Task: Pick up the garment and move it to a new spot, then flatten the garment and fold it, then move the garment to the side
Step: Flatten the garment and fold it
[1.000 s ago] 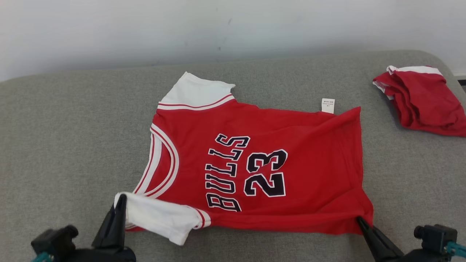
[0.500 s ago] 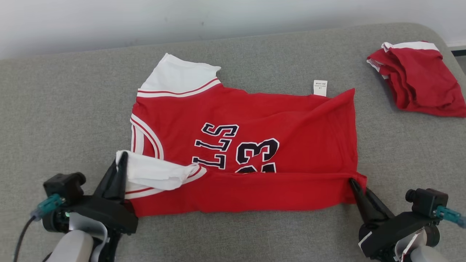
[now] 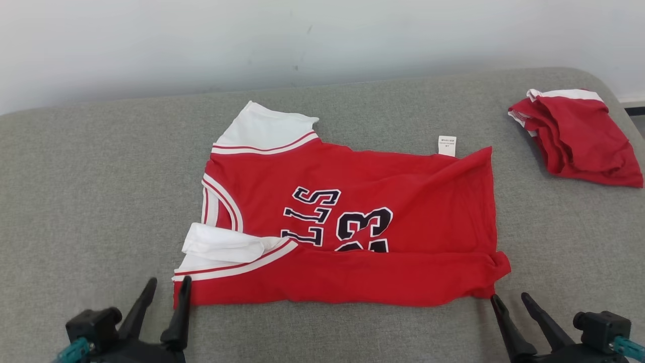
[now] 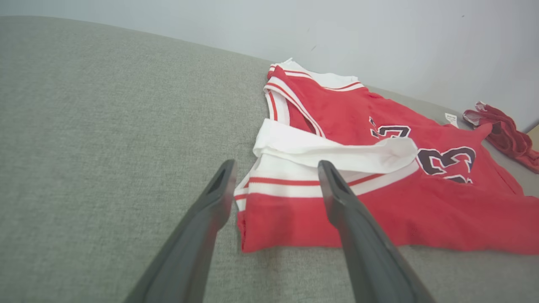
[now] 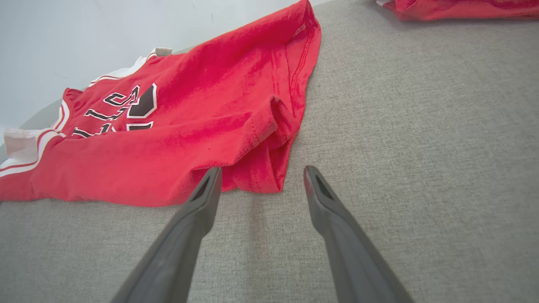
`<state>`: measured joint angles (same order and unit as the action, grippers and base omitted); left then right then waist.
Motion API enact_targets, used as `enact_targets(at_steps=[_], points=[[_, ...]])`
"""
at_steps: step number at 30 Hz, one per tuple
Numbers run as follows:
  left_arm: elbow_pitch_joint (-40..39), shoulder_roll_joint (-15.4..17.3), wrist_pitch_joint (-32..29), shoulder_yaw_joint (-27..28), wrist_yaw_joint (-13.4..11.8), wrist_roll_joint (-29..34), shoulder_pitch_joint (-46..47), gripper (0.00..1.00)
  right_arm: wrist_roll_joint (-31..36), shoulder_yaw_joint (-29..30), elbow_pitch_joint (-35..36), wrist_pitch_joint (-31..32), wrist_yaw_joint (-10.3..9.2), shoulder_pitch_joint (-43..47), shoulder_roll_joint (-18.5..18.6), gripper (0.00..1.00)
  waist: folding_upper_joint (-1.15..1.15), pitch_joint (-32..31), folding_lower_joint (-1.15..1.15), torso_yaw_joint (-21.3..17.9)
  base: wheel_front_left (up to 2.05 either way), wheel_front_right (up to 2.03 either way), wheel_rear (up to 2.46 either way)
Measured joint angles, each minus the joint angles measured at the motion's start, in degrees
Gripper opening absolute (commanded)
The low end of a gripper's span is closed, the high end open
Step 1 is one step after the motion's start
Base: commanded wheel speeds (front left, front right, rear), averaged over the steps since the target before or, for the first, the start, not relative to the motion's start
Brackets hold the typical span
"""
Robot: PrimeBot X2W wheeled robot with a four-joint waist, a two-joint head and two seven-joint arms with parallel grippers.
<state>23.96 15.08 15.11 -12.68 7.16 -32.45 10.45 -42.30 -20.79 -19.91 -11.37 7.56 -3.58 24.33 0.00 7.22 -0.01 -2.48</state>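
Item: red jersey with white sleeves and black lettering, lying flat at the middle of the grey upholstered surface. Its near long edge is folded over onto the print, and a white label shows at its far edge. Left gripper: fingers apart, empty, at the jersey's near left corner. Right gripper: fingers apart, empty, just beside the near right corner. Second red garment: bunched, at the surface's far right corner, well apart.
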Motion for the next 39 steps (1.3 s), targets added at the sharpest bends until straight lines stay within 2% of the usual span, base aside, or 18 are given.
enact_targets(at_steps=[12, 17, 18, 19, 20, 25, 28, 33, 39], points=[[5.12, -1.24, 0.00, -1.71, 0.24, 0.65, 1.41, 1.00, 2.61, 0.13, -7.08, 0.02, 0.00, -5.92, -4.52, 1.00, 0.00, 1.62, 0.00, 0.40, 0.00, 0.00, 0.00], [10.45, -1.74, 0.00, -2.92, 0.25, 0.63, 4.58, 1.00, 4.17, -0.93, -12.50, 0.32, 0.00, -8.57, -6.37, 1.00, 0.00, 2.68, 0.01, 0.27, 0.00, 0.00, 0.00], [11.55, -1.94, 0.00, -3.50, 0.26, 0.60, 5.06, 1.00, 4.52, -0.97, -13.51, 0.24, 0.00, -8.90, -6.59, 0.88, 0.00, 2.72, 0.01, 0.30, 0.00, 0.00, 0.00], [12.59, -2.16, -0.19, -4.21, 0.25, 0.42, 5.61, 0.48, 4.97, -1.14, -14.41, 0.15, 0.00, -9.33, -6.82, 0.45, 0.00, 2.76, 0.00, 0.35, 0.00, 0.00, 0.00], [13.23, -2.22, -0.24, -4.85, 0.25, 0.07, 6.16, 0.00, 5.14, -1.52, -14.95, -0.01, 0.00, -9.71, -7.09, 0.00, 0.00, 2.78, 0.00, 0.37, 0.00, 0.00, 0.00], [14.86, -2.86, -0.14, -7.68, 0.36, -2.40, 7.36, 0.00, 4.60, -1.75, -17.04, -1.72, 0.00, -10.31, -7.89, 0.00, 0.00, 2.10, 0.01, 0.30, 0.00, 0.00, 0.00], [15.26, -2.42, -0.14, -7.59, 0.36, -3.41, 7.05, 0.00, 3.83, -2.05, -17.01, -2.42, 0.00, -10.09, -7.75, 0.00, 0.00, 0.86, 0.01, 0.36, 0.00, 0.00, 0.00], [12.00, -1.70, -0.04, -2.92, 0.36, -3.39, 3.25, 0.00, 3.09, -4.03, -14.89, -3.12, 0.00, -9.04, -7.59, 0.00, 0.00, -2.04, 0.00, 0.84, 0.00, 0.00, 0.00], [7.32, -3.13, 0.00, 1.74, -0.02, -2.18, -6.37, 0.00, 2.98, -7.24, -12.26, -3.32, 0.00, -6.05, -7.36, 0.00, -0.01, -5.81, 0.00, 2.32, 0.00, 0.00, 0.00]])
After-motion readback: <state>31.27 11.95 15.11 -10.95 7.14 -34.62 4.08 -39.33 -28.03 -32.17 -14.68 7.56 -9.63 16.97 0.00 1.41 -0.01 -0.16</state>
